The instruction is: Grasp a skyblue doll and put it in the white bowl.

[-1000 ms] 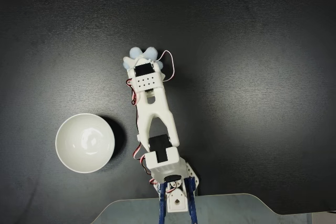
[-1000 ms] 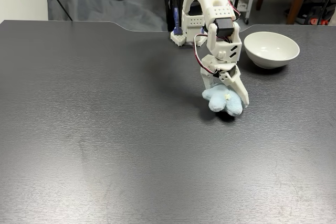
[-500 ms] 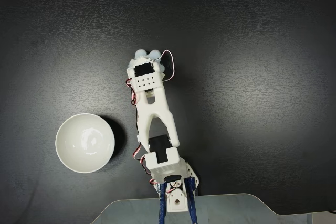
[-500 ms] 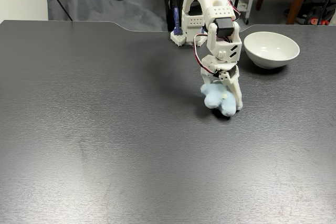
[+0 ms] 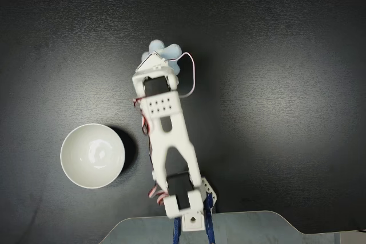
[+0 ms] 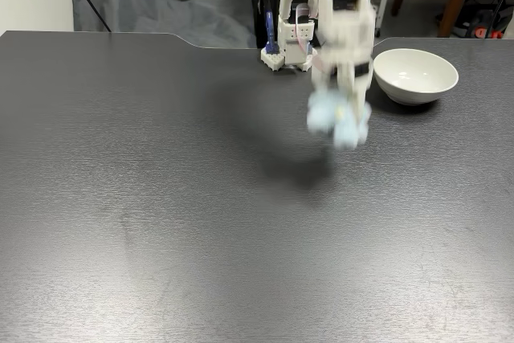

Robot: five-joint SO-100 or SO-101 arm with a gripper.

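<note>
Doll held in the fingers above the tabletop, bowl apart from it.

In a fixed view from the front, the gripper [image 6: 340, 120] is blurred, and the fingers are clamped on the pale blue doll [image 6: 336, 120], which hangs in the air over its shadow on the dark tabletop [image 6: 161, 198]. The white bowl [image 6: 416, 75] stands on the tabletop to the right of the doll in this view, near it but not touching. In a fixed view from above, the white arm [image 5: 168, 135] reaches up from its base at the lower edge, and the doll [image 5: 166, 53] shows as blue lobes at the far end of the arm, partly hidden under the gripper [image 5: 160, 61]. Here the bowl [image 5: 92, 156] is on the lower left, beside the arm and well apart from the doll, with nothing inside.
</note>
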